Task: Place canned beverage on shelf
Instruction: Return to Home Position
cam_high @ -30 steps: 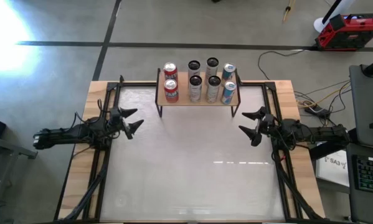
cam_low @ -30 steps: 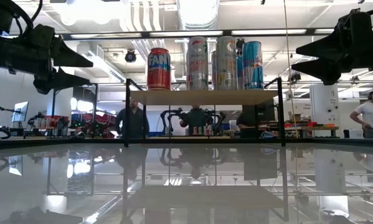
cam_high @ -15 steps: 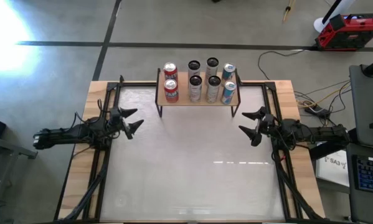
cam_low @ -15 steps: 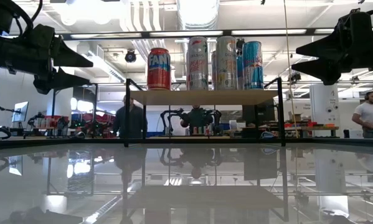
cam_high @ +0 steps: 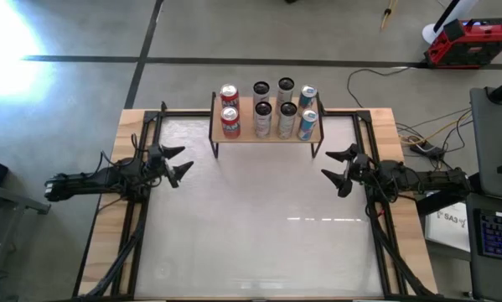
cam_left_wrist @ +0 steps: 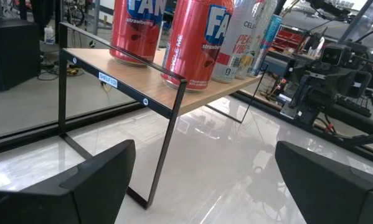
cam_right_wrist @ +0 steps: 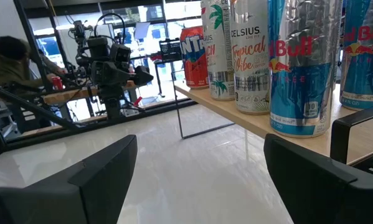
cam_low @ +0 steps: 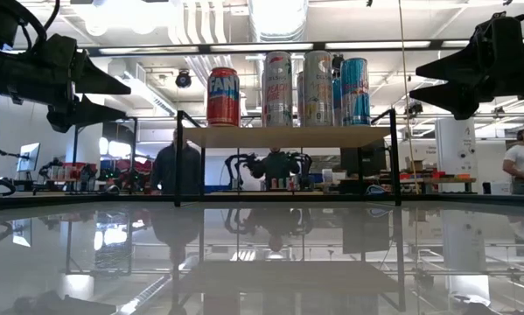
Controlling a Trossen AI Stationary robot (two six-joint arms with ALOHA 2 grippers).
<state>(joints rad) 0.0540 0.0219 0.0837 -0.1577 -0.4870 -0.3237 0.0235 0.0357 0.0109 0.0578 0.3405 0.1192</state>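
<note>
Where the table reaches its far edge, the shelf is positioned centrally, with its wooden top carried on thin black legs. Eight upright cans are arranged on it in two rows of four. Two red cans are at the end nearest the left arm, four pale cans are in the middle, and two blue cans are at the other end. The left gripper is held above the table's left side, fingers spread wide and empty. The right gripper is held above the right side, likewise spread and empty. Both are well apart from the shelf.
</note>
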